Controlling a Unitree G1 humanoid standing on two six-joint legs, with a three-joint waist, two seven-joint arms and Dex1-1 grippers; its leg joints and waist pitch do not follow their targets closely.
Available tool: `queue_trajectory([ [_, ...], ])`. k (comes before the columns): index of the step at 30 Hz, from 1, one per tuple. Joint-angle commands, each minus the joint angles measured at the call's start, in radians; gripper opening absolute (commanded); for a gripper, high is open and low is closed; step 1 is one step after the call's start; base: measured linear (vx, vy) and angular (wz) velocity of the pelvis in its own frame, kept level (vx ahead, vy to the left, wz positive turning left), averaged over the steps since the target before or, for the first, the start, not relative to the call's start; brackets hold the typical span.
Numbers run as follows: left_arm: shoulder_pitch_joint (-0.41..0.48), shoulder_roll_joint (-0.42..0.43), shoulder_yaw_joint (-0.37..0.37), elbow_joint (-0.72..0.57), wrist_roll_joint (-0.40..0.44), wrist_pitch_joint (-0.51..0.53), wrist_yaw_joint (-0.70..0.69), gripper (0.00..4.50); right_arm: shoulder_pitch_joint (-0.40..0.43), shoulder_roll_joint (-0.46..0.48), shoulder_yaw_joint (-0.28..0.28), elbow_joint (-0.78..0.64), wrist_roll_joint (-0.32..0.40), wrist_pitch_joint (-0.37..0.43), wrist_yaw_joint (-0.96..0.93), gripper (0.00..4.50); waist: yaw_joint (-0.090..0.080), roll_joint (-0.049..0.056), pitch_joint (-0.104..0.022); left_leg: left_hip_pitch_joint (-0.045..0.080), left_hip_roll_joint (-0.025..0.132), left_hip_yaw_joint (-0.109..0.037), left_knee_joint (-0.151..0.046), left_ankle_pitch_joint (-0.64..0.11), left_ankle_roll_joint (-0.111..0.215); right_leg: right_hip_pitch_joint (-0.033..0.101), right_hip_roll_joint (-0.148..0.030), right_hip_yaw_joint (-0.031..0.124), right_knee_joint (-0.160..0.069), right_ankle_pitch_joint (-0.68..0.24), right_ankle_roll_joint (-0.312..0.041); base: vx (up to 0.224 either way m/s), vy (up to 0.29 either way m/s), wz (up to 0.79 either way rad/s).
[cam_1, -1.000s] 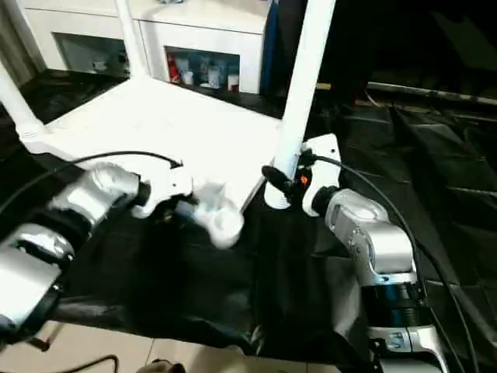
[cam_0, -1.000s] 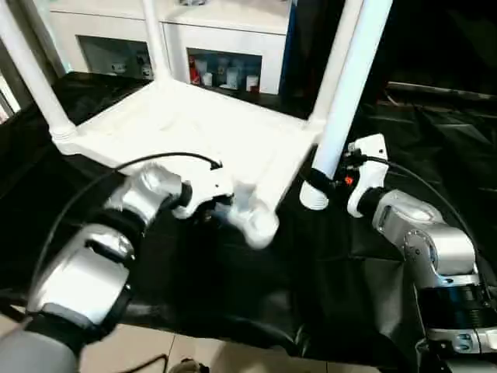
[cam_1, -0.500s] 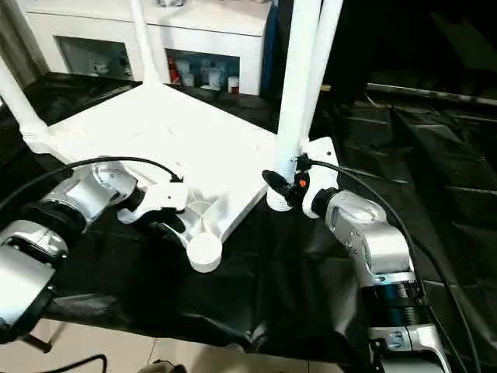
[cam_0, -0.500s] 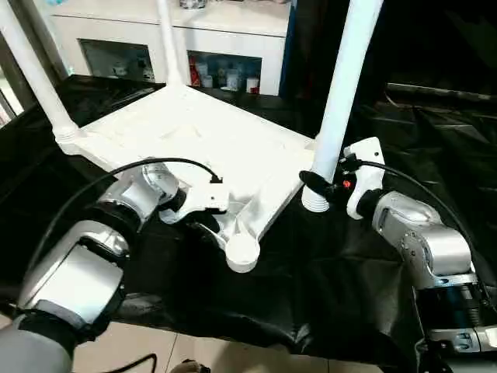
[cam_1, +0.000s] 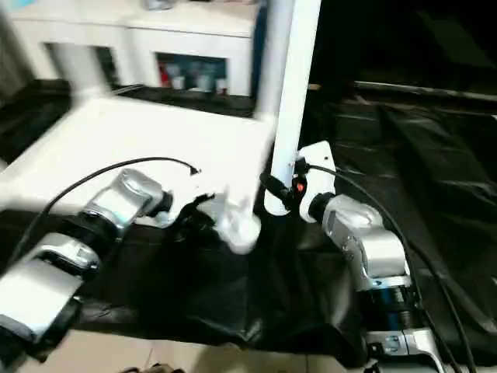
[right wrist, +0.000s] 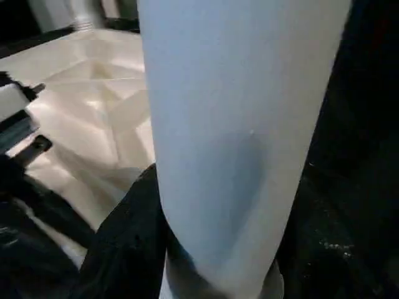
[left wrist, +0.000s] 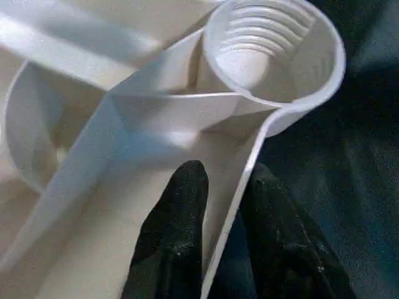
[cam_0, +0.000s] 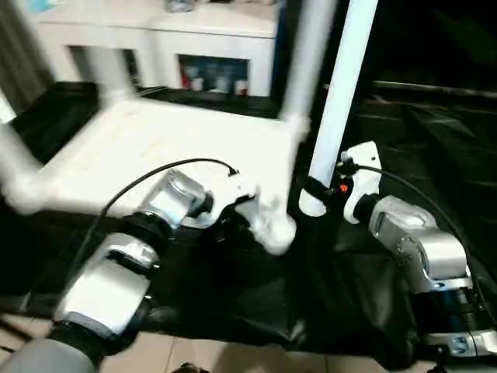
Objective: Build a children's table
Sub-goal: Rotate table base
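Children's table top (cam_0: 163, 144) lies upside down on the black-draped tabletop (cam_0: 435, 155), ribbed underside up. White, all plastic.

Legs already standing in sockets: one at the far right corner (cam_0: 307, 58), one at the far left (cam_0: 109, 70), one at the near left corner (cam_0: 15, 167), low part only in frame.

Near right corner socket (left wrist: 274, 56) is empty. Round, threaded inside, threads plain in the left wrist view. This corner juts over the black drape toward the robot.

Left hand (left wrist: 224, 243): two black fingers (left wrist: 174, 243) closing on the thin outer rim wall of the top, just behind the empty socket. One finger inside the rim, the other outside, wall between them, not yet pinched.

Right hand (cam_0: 311, 189): closed around the lower end of the fourth leg (cam_0: 338, 101). Leg stands near upright, slightly tilted, its bottom end held in the air above the black drape, just beside the top's right edge and near the empty socket, not in it.

White cabinet (cam_0: 194, 39) with open shelves behind the tabletop.
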Motion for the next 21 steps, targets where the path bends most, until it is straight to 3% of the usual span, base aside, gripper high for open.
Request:
queue_trajectory([
  [1,0.048,0.006,0.026,-0.003,0.009,0.083,0.111,0.72,-0.008,0.000,-0.006,-0.002,0.002,0.003,-0.004,1.90,0.004,-0.014,-0.065,0.014,0.033,-0.037,-0.078,-0.411,-0.035,0.040,-0.050,0.014,-0.101,-0.512,-0.152,0.000,0.000,0.00],
  [4,0.062,0.001,0.033,-0.033,0.008,0.108,0.128,0.60,-0.008,0.001,-0.007,-0.001,0.002,0.007,-0.004,1.90,-0.003,-0.012,-0.065,0.010,0.033,-0.041,-0.081,-0.404,-0.029,0.043,-0.048,0.010,-0.104,-0.500,-0.149,0.000,0.000,0.00],
  [7,0.083,-0.008,0.045,-0.083,-0.002,0.123,0.146,0.37,-0.004,-0.002,0.001,0.000,-0.005,0.004,-0.001,1.90,-0.005,-0.009,-0.064,0.017,0.034,-0.043,-0.083,-0.430,-0.028,0.036,-0.044,0.010,-0.107,-0.458,-0.169,0.000,0.000,0.00],
  [8,0.095,-0.012,0.054,-0.102,-0.015,0.083,0.144,0.29,-0.004,-0.003,0.002,0.000,-0.007,0.003,0.000,1.90,-0.004,-0.011,-0.064,0.026,0.034,-0.041,-0.081,-0.445,-0.026,0.030,-0.044,0.011,-0.111,-0.454,-0.179,0.000,0.000,0.00],
  [11,0.135,-0.003,0.048,-0.161,-0.050,-0.096,0.056,0.15,0.001,-0.007,0.000,-0.005,-0.007,0.004,0.002,1.90,-0.003,-0.011,-0.065,0.023,0.034,-0.041,-0.082,-0.440,-0.016,0.032,-0.046,0.012,-0.114,-0.447,-0.180,0.000,0.000,0.00],
  [13,0.142,-0.001,0.045,-0.173,-0.055,-0.113,0.041,0.60,0.001,-0.007,0.000,-0.006,-0.007,0.005,0.002,1.90,-0.001,-0.007,-0.069,0.026,0.039,-0.039,-0.085,-0.431,-0.019,0.030,-0.044,0.016,-0.107,-0.394,-0.190,0.000,0.000,0.00],
  [16,0.143,0.013,0.044,-0.186,-0.040,-0.084,0.072,0.79,0.000,-0.015,0.001,-0.008,-0.010,0.007,0.006,1.90,0.003,-0.008,-0.068,0.028,0.037,-0.035,-0.084,-0.421,-0.017,0.029,-0.045,0.018,-0.106,-0.373,-0.199,0.000,0.000,0.00],
  [21,0.141,0.045,0.049,-0.177,-0.031,-0.132,0.072,1.08,-0.002,-0.020,-0.001,-0.011,-0.009,0.014,0.012,1.90,0.006,-0.011,-0.066,0.029,0.038,-0.035,-0.086,-0.418,-0.022,0.027,-0.045,0.019,-0.106,-0.389,-0.187,0.000,0.000,0.00],
])
